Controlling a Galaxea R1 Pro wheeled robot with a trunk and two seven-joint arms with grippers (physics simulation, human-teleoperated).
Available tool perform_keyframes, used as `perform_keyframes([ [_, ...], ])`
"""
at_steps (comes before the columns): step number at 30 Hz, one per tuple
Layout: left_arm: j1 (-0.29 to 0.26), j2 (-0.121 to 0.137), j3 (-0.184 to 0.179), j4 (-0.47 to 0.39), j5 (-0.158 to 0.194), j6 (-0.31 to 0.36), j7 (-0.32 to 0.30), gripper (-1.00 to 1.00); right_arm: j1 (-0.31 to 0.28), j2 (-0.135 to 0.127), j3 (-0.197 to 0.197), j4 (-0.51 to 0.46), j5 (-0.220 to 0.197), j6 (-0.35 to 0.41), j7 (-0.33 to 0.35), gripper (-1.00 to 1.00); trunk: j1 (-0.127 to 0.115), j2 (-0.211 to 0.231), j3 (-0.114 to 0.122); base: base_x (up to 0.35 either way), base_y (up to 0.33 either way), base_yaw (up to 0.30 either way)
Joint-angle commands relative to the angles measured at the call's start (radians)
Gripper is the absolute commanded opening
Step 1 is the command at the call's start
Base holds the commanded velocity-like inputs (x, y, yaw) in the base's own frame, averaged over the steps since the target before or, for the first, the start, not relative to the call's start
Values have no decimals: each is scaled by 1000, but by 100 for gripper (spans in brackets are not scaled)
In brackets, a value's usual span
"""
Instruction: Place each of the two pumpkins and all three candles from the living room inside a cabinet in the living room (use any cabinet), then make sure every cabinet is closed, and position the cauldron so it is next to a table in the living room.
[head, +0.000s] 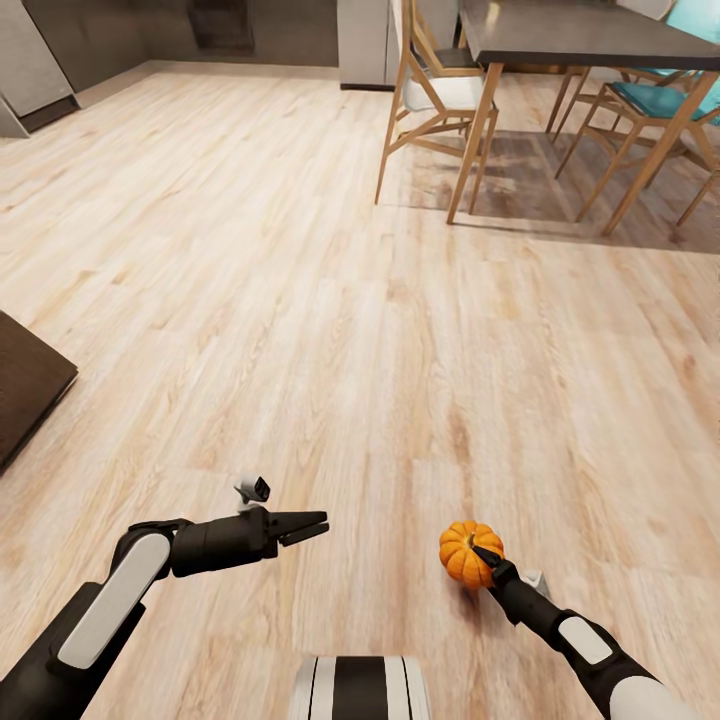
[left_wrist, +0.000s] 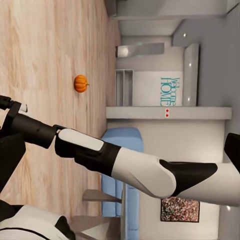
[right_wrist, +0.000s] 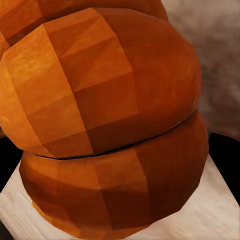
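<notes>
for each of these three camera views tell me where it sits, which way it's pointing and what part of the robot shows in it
Head view: on the robot's head, facing forward and down over the wooden floor; both arms, left gripper, right gripper on a bright orange ribbed pumpkin.
Left wrist view: on the left arm, facing sideways across the room; the right arm.
Right wrist view: on the right arm, close against the pumpkin.
Head and right wrist share the pumpkin.

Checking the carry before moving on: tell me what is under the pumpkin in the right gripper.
Pale wood floor lies below the pumpkin held by the right gripper. Whether it touches the floor cannot be told; its underside is hidden.

Dark dining table (head: 590, 35) and wooden chairs (head: 432, 95) on plank floor (head: 300, 300).
</notes>
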Motion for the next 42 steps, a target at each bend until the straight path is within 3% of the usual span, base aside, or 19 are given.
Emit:
perform_keyframes([
  [1,-1,1,-1,0,-2,2,-5,100,0,0,-5,0,-5,8,2,-100,-1,0,3,0,0,0],
  [7,-1,1,-3,0,-2,2,-5,100,0,-3,-5,-1,-5,11,24,-100,-3,1,27,0,0,0],
  [12,-1,1,-2,0,-3,2,-5,100,0,-12,-4,-4,-4,16,146,-100,-6,3,46,0,0,0],
  [18,-1,1,0,0,-3,2,-5,100,2,-19,-4,-8,-4,17,189,-100,-8,4,69,0,0,0],
  [25,-1,1,0,0,-3,2,-4,100,8,-18,-12,-112,-9,52,195,-100,-11,6,96,0,0,0],
  [42,-1,1,6,0,-3,2,-5,100,10,-18,-15,-130,-6,82,190,-100,-19,10,162,0,0,0],
])
